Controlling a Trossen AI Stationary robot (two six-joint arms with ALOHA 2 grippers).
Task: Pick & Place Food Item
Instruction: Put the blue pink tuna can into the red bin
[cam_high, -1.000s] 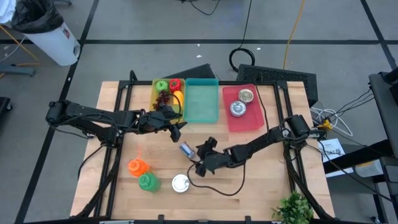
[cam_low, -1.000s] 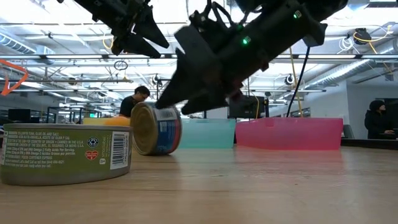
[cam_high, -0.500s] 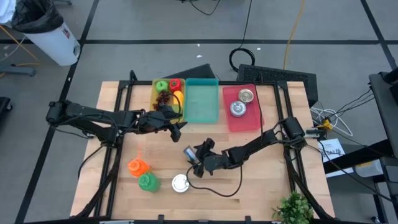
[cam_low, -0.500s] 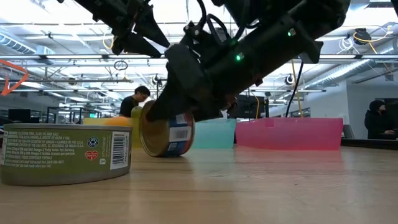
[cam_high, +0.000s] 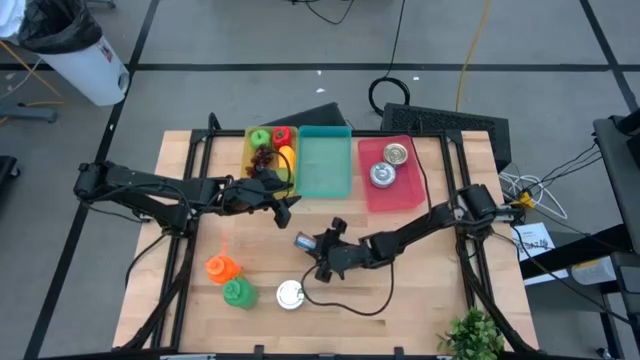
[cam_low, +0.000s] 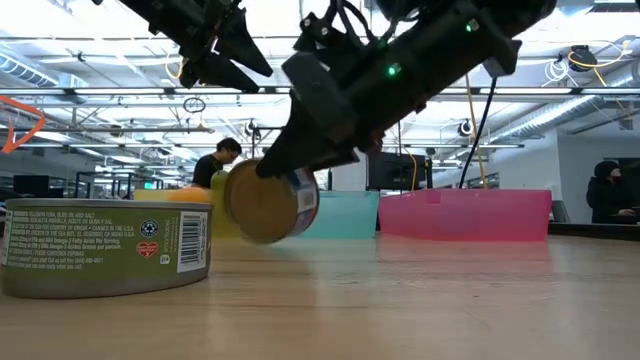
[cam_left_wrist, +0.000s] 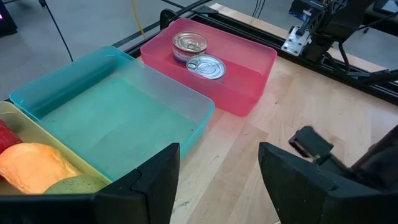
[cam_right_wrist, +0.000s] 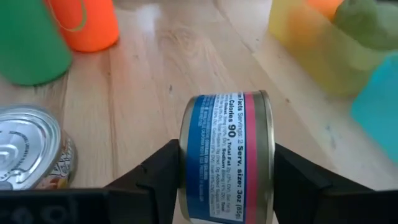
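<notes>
A small blue-labelled can (cam_high: 302, 241) lies on its side between the fingers of my right gripper (cam_high: 312, 250) at mid-table. The low view shows the can (cam_low: 270, 202) just above the wood, and the right wrist view shows the can (cam_right_wrist: 227, 155) close up. My right gripper (cam_right_wrist: 227, 186) is shut on it. My left gripper (cam_high: 286, 206) hangs open above the table in front of the yellow bin (cam_high: 252, 160). In its own view my left gripper (cam_left_wrist: 217, 180) holds nothing. My right gripper pinches the can between its two fingers (cam_right_wrist: 152, 180), one on each flat end, the label side (cam_right_wrist: 217, 134) facing the wrist camera. The fingers come slanting down from the table's right. The can is on its side, tilted and lifted just clear of the table (cam_low: 330, 300).
A green-labelled can (cam_high: 290, 294) stands near the near edge, beside a green cup (cam_high: 238, 292) and an orange cup (cam_high: 220, 267). Along the far side sit the yellow bin with fruit, a teal bin (cam_high: 325, 165) and a pink bin (cam_high: 392, 195) holding two cans.
The blue-labelled can lay on its side on the table; it has shifted slightly to the right with my right gripper, then come up just clear of the wood. It has also turned, so that a flat end faces the near side more.
</notes>
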